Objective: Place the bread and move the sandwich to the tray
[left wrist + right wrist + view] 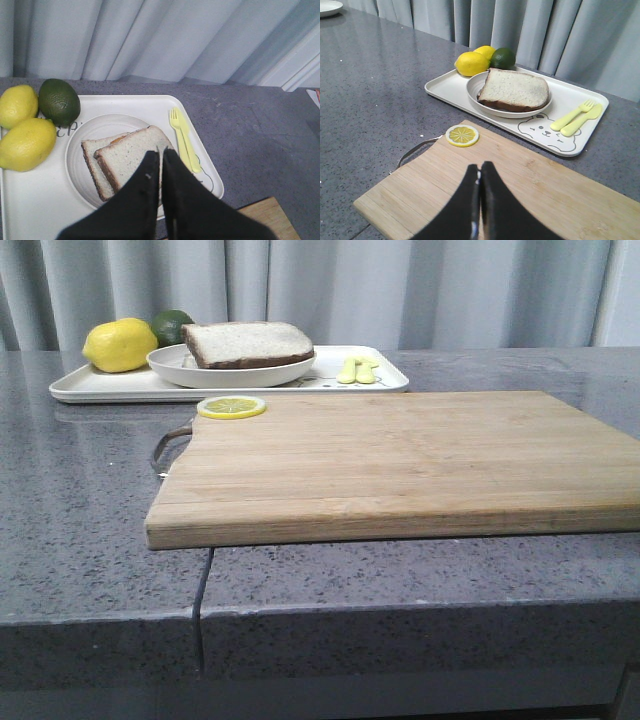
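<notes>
A: Since the sandwich (247, 345) already sits on the tray (100, 387) at your eleven o'clock, what's left?

B: Little, I'd judge; your left tool (160, 154) and right tool (479, 170) are both pressed together, holding nothing.

Your left gripper (160, 156) and right gripper (479, 172) are both sitting with jaws pressed together, gripping nothing.
</notes>
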